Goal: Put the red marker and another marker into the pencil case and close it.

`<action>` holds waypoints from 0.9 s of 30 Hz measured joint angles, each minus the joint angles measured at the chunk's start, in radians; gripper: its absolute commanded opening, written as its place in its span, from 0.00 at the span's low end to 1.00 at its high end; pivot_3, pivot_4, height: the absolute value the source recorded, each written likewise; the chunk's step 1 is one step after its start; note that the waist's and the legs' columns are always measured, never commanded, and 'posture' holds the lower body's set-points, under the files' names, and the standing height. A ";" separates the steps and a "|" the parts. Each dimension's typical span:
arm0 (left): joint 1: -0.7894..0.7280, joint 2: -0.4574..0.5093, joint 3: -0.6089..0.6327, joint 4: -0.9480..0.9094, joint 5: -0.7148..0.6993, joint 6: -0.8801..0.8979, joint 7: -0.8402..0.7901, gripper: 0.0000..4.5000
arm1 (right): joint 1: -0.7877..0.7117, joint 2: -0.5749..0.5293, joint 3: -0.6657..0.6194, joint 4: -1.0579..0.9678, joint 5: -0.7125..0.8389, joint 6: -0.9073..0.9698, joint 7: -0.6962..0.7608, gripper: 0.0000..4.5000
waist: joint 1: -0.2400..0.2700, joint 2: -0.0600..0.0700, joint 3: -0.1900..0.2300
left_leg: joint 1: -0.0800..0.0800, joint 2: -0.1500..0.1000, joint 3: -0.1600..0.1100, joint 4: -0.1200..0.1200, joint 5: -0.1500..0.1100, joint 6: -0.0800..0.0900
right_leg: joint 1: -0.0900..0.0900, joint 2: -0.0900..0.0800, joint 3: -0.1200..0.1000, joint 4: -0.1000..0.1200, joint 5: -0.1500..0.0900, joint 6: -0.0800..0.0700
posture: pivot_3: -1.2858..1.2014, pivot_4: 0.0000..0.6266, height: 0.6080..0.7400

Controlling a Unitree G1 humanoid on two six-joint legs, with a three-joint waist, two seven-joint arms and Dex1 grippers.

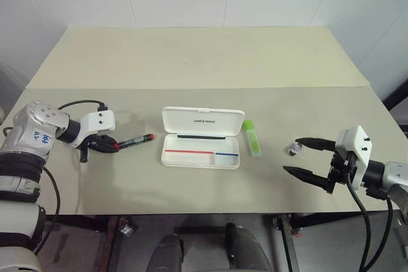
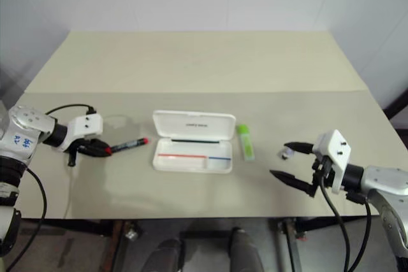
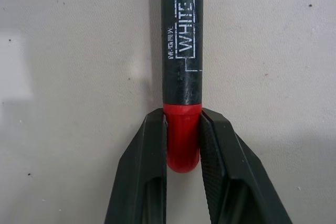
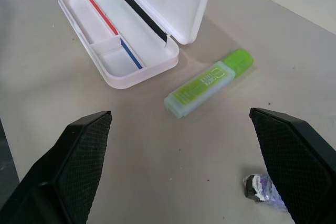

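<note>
The left gripper (image 1: 108,145) pinches the red end of the one red marker (image 1: 135,141), lying on the table (image 1: 191,55) left of the case. The left wrist view shows "WHITE BO" lettering (unreadable from above). One pencil case (image 1: 201,146) lies open mid-table. One green highlighter (image 1: 252,137) lies just right of it. The right gripper (image 1: 305,157) gapes wide, holding nothing, near one small crumpled scrap (image 4: 258,188).

Table (image 1: 191,55) — case (image 1: 201,137) (open), markers (image 1: 136,141).

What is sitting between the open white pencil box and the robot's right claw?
The chunky lime-green highlighter lies right beside the open white plastic pencil case. Nearer the right gripper sits a small crumpled scrap. The eye views show both.
</note>
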 measured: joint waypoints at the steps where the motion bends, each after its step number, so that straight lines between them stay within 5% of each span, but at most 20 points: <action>1: -0.005 -0.004 0.000 0.007 0.003 -0.008 0.000 0.12 | 0.000 0.000 0.000 -0.001 0.000 0.000 -0.001 1.00 | 0.001 0.000 0.000 | 0.000 0.000 0.000 0.000 0.000 0.000 | 0.000 0.000 0.000 0.000 0.000 0.000 | 0.52 0.24 1.00; 10: -0.116 -0.059 0.059 -0.054 -0.085 0.025 -0.021 0.12 | 0.005 0.000 -0.001 -0.004 0.003 0.005 -0.002 1.00 | 0.001 -0.004 0.003 | -0.006 0.000 0.000 0.000 -0.002 -0.003 | -0.004 -0.002 -0.003 0.003 -0.001 0.002 | 0.52 0.24 1.00; 14: -0.217 -0.080 0.126 -0.147 -0.183 0.066 -0.045 0.12 | 0.005 -0.002 -0.004 -0.004 0.004 0.004 0.005 1.00 | 0.000 -0.004 0.003 | -0.005 0.000 0.000 0.000 -0.006 -0.003 | -0.004 -0.002 -0.003 0.007 0.000 0.017 | 0.52 0.24 1.00; 27: -0.265 -0.252 0.126 -0.515 -0.446 0.347 -0.115 0.12 | -0.114 -0.033 0.000 0.051 -0.003 -0.056 0.077 1.00 | -0.004 -0.004 0.003 | -0.003 0.000 0.002 0.000 -0.008 -0.003 | -0.004 -0.002 -0.001 0.008 -0.006 0.018 | 0.52 0.24 1.00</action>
